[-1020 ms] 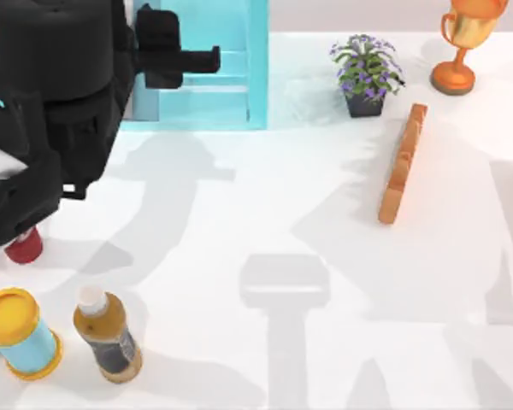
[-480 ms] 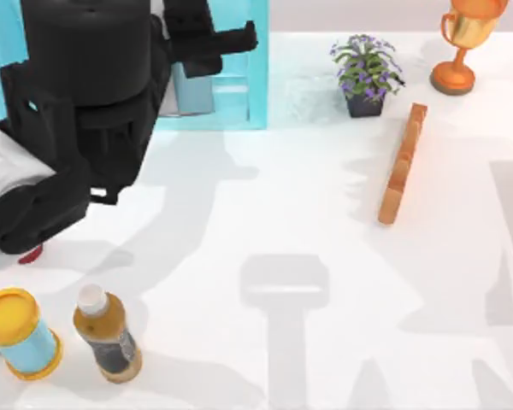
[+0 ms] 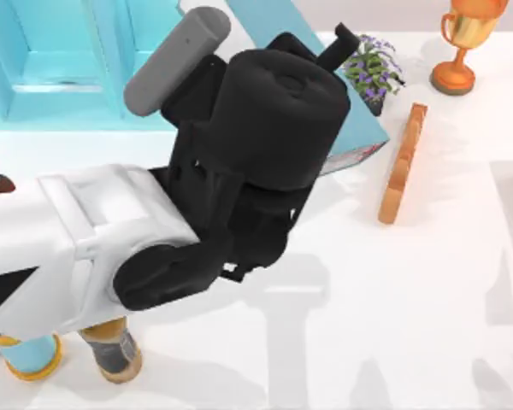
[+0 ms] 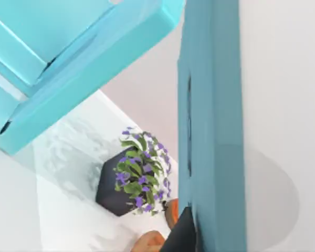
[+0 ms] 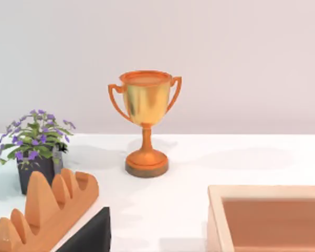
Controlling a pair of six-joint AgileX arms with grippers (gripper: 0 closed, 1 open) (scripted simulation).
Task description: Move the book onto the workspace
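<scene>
Top view: my left arm reaches across the white workspace [image 3: 427,325], carrying the book [image 3: 359,141] clear of the blue shelf unit [image 3: 60,68], near the potted plant [image 3: 372,68].

Left wrist view: the book [image 4: 212,131] stands edge-on, apparently clamped; the left gripper's fingers are hidden, so I cannot tell.

Right wrist view: trophy [image 5: 146,121] and wooden bar [image 5: 47,210] sit undisturbed.
</scene>
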